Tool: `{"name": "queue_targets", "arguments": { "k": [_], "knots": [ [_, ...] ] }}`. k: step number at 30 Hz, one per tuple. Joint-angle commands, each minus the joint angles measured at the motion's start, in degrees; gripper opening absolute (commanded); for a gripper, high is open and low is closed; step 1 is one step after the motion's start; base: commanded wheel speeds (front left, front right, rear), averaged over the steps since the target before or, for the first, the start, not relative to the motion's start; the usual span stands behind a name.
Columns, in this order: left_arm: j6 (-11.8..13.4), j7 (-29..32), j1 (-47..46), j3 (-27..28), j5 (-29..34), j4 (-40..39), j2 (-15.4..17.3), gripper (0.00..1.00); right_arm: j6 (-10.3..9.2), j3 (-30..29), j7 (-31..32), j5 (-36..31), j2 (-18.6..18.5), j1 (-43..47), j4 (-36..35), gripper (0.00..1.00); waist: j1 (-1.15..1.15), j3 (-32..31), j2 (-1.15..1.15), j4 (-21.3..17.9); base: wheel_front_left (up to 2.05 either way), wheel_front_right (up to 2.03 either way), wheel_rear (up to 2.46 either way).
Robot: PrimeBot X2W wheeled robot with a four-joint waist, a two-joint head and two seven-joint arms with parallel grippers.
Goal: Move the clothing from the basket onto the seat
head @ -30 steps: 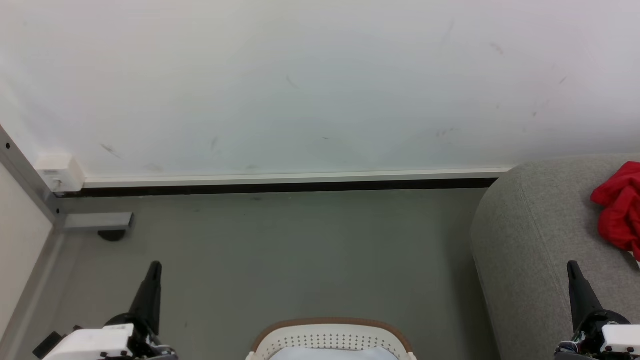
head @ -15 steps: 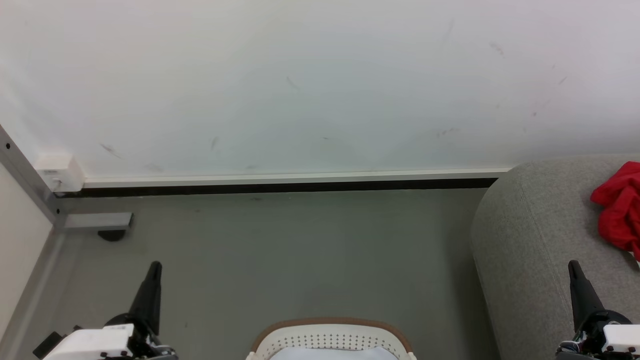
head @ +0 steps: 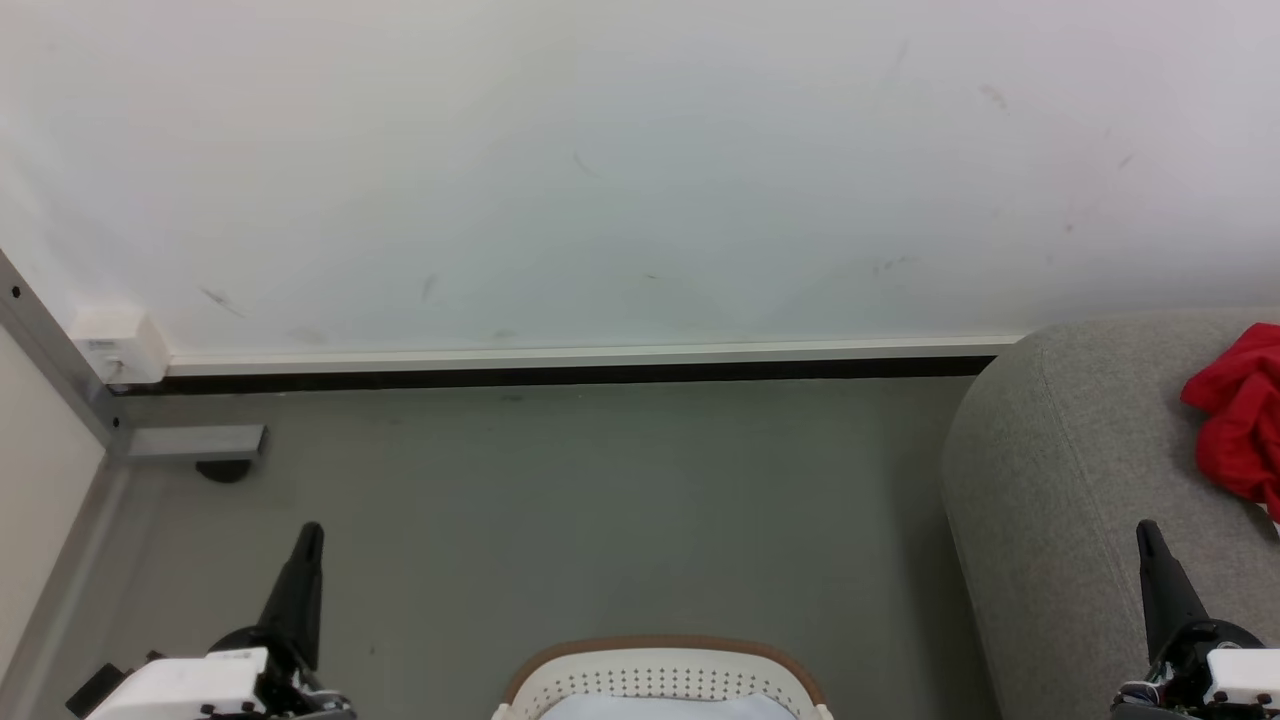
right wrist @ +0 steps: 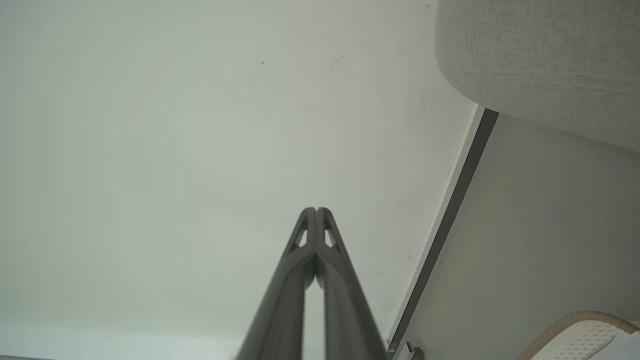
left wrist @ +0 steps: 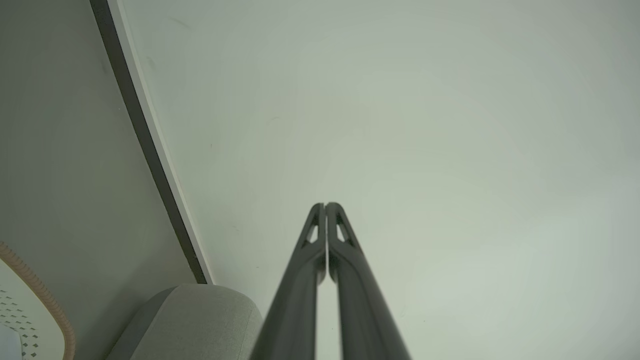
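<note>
Crumpled red clothing (head: 1238,420) lies on the grey seat (head: 1080,480), apart from the cream perforated basket (head: 660,680) on the floor.

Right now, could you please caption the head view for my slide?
Red clothing lies on the grey seat; the basket sits between the left gripper and right gripper, jaws shut.

A pale wall (head: 600,170) with faint scuff marks meets the grey floor (head: 600,500) along a white skirting strip (head: 580,355). At the left, a small white box (head: 120,343) sits beside a grey metal frame (head: 55,350).
</note>
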Motion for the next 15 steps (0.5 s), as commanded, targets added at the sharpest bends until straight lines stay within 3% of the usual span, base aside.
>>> {"name": "queue_targets", "arguments": {
  "k": [1,15],
  "knots": [
    [-0.21,0.22,-0.47,0.15,-0.72,-0.15,0.12,0.0,-0.12,0.12,-0.2,0.22,-0.33,-0.32,-0.26,0.0,0.0,0.0,0.0,0.0,0.0,0.0,0.0],
    [-0.21,0.22,-0.47,0.14,-0.72,-0.16,0.12,0.0,-0.12,0.5,-0.45,0.66,-0.63,-0.27,-0.31,0.0,0.0,0.0,0.0,0.0,0.0,0.0,0.0]
  ]
}}
